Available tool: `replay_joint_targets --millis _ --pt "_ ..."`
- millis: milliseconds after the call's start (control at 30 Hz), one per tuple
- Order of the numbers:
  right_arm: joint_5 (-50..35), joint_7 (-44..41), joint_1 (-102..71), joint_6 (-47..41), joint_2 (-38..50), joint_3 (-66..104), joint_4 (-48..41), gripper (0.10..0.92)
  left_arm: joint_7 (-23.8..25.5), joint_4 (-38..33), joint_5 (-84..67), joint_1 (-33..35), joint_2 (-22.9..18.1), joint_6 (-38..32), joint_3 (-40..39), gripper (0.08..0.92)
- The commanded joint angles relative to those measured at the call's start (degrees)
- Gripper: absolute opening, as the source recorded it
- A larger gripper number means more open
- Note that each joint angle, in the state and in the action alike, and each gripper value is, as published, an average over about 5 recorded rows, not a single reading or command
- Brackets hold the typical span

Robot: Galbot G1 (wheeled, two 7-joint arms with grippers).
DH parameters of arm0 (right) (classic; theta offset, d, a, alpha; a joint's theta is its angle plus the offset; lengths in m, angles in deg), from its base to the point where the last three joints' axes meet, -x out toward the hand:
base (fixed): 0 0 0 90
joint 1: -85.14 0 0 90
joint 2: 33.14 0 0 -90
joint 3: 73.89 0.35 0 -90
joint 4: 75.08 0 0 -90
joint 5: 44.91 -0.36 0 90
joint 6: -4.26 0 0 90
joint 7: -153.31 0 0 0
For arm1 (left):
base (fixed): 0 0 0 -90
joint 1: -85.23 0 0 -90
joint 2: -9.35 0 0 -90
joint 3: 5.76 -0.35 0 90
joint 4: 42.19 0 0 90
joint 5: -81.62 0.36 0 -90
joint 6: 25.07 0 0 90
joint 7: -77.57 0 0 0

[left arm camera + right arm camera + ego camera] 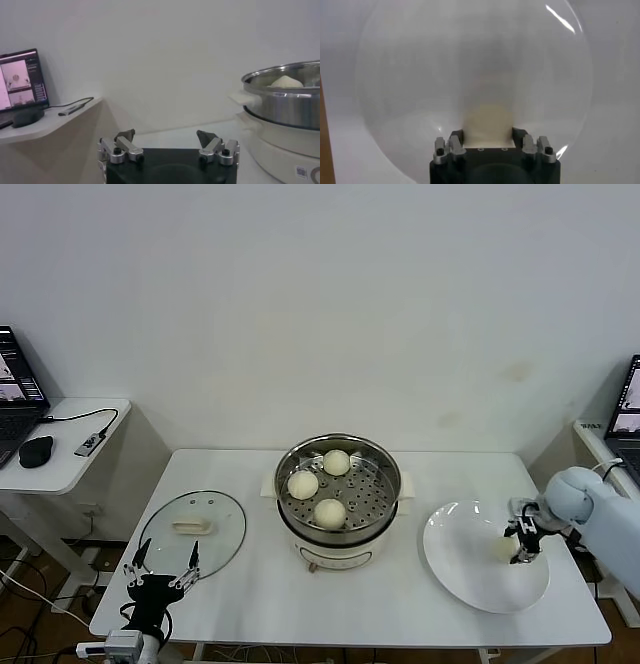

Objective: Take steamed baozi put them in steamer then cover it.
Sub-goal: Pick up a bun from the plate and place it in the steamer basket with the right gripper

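Three buns sit in the one steamer mid-worktop. The right hand clamps a fourth bun on the plate. The left hand, fingers apart, idles near the lid.

The steamer stands at the middle of the worktop with three buns in it. The lid lies flat to its left, the plate to its right. A fourth bun sits on the plate, between the fingers of the right claw. The left claw hangs at the near left edge, just before the lid.
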Motion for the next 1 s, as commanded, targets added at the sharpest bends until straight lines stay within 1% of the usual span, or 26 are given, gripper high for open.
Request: replay_joint_targets --millis 33,267,400,533,667,800,1000 --pt "-6.8 -0.1 12.4 -2.1 5.0 -9.7 7.3 0.586 0.0 0.0 0.0 -0.2 0.0 0.0 -0.3 0.823" --pt "-17.9 0.2 31.1 -6.2 5.7 -22.0 13.5 0.587 0.0 -0.4 0.0 -0.4 0.2 0.0 -0.7 0.823" --pt "-25.3 1.8 43.1 -9.4 2.7 -31.4 16.3 0.592 0.1 -0.6 -0.1 -0.4 0.5 0.0 -0.7 0.823" --pt "-30.9 4.4 51.0 -12.8 -2.1 -37.8 18.3 0.596 0.1 -0.8 -0.2 -0.3 0.7 0.0 -0.6 0.823" --pt "-35.9 7.7 55.0 -16.4 -8.4 -41.4 18.8 0.601 0.1 -1.0 -0.2 -0.2 0.6 0.1 -0.5 0.823" --pt "-40.7 11.2 55.0 -20.2 -14.3 -43.1 18.7 0.602 0.1 -1.3 -0.1 -0.2 0.3 0.1 -0.5 0.823" --pt "-44.0 15.8 50.6 -24.9 -19.7 -43.3 17.5 0.604 0.2 -1.4 0.0 -0.2 -0.1 0.1 -0.4 0.823"
